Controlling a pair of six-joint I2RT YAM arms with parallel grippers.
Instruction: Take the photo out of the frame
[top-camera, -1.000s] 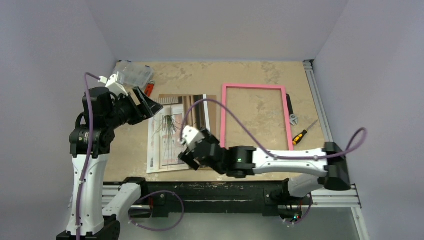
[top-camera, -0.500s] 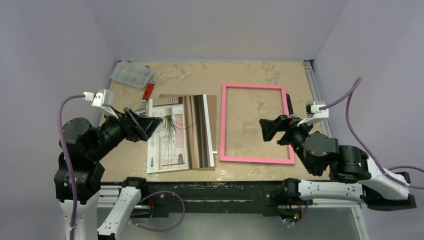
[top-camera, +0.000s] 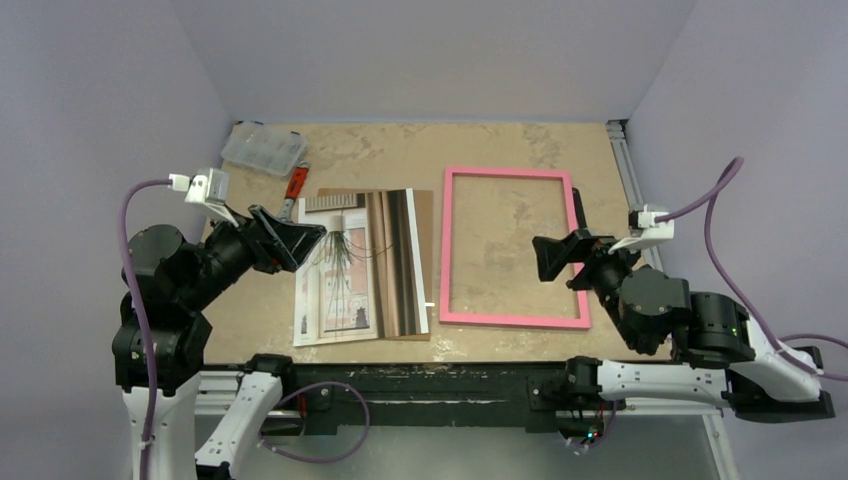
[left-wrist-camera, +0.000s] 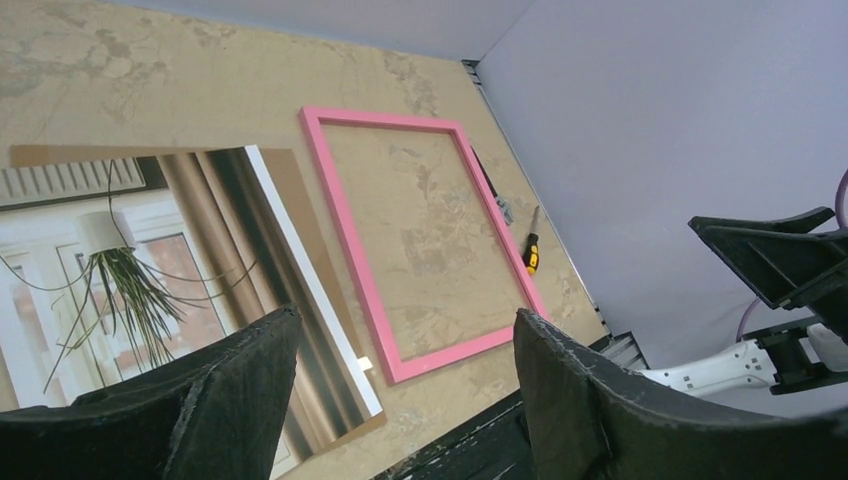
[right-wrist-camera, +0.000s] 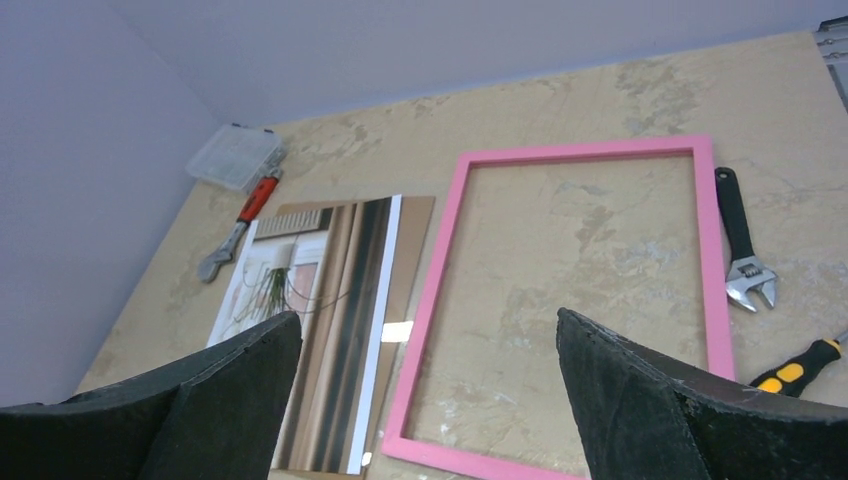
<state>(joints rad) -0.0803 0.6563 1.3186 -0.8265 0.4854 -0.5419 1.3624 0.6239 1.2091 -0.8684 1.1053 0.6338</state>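
Left gripper (top-camera: 300, 240): jaws apart, empty, hovers near left edge of tabletop (top-camera: 400, 150), over photo's left side. Photo (top-camera: 350, 265): flat, face up, left of centre, on brown board (top-camera: 424, 250). Frame (top-camera: 443, 245): pink, empty, flat on right half, just beside board. Right gripper (top-camera: 542, 258): jaws wide apart, empty, above frame's right side.

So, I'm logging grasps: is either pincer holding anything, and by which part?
Nothing is held: the left pincer and the right pincer both stand open and empty.

clear box (right-wrist-camera: 236, 157), red wrench (right-wrist-camera: 238, 225), black wrench (right-wrist-camera: 742, 240) and yellow-handled screwdriver (right-wrist-camera: 800, 370)
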